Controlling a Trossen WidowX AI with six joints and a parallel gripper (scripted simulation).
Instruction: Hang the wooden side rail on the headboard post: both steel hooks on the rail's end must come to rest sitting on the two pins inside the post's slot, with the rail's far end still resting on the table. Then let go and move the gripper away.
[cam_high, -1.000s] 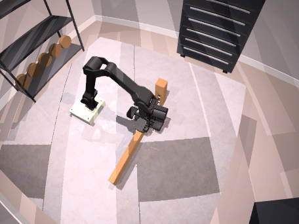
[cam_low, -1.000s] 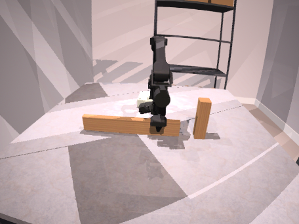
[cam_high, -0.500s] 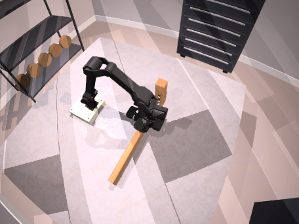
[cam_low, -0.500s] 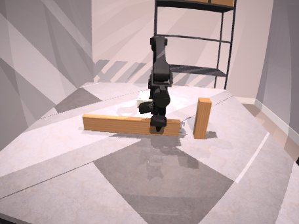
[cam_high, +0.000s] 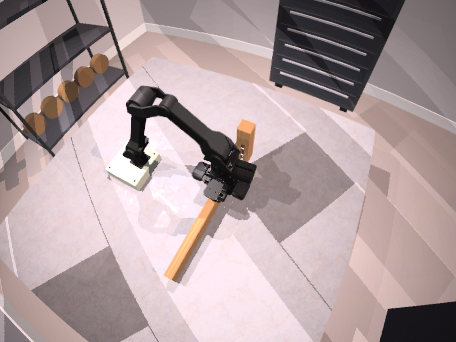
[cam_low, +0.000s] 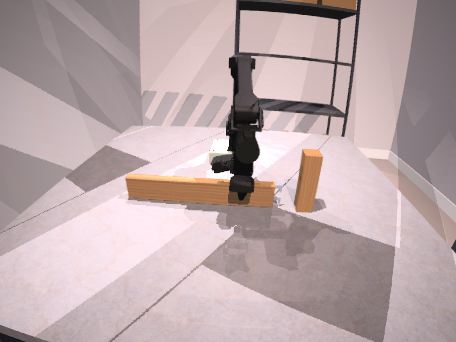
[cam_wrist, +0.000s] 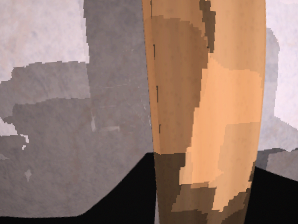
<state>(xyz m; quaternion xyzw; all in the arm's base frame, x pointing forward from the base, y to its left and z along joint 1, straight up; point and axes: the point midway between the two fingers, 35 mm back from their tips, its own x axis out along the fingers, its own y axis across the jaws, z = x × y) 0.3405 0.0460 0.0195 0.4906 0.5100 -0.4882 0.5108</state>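
Top view: arm's wrist and gripper (cam_high: 216, 192) (cam_low: 241, 192) cover the rail's (cam_high: 192, 240) (cam_low: 175, 190) (cam_wrist: 210, 100) post-side end; hooks can't be read. Post's (cam_high: 246, 131) (cam_low: 308, 180) lower part is partly masked beyond the hand; pins too small to tell. Exterior: near finger hides the rail stretch behind it; slot not visible on the post beside the hand. Wrist: rail runs out of frame ahead of the hand, both ends cut off.

1. Shelf rack (cam_high: 116, 45) (cam_low: 237, 35): dark metal; round wooden discs (cam_high: 68, 91) stand in a row on a lower shelf.
2. Drawer cabinet (cam_high: 327, 50): dark, with pale horizontal handles, positioned near the wall (cam_high: 200, 17) (cam_low: 190, 40).
3. Baseboard (cam_high: 200, 38) (cam_low: 376, 153): pale, fitted along the wall's foot.
4. Floor (cam_high: 405, 200) (cam_low: 395, 175): pinkish brown.
5. Lighting: bright patches and hard-edged shadows cross the walls.
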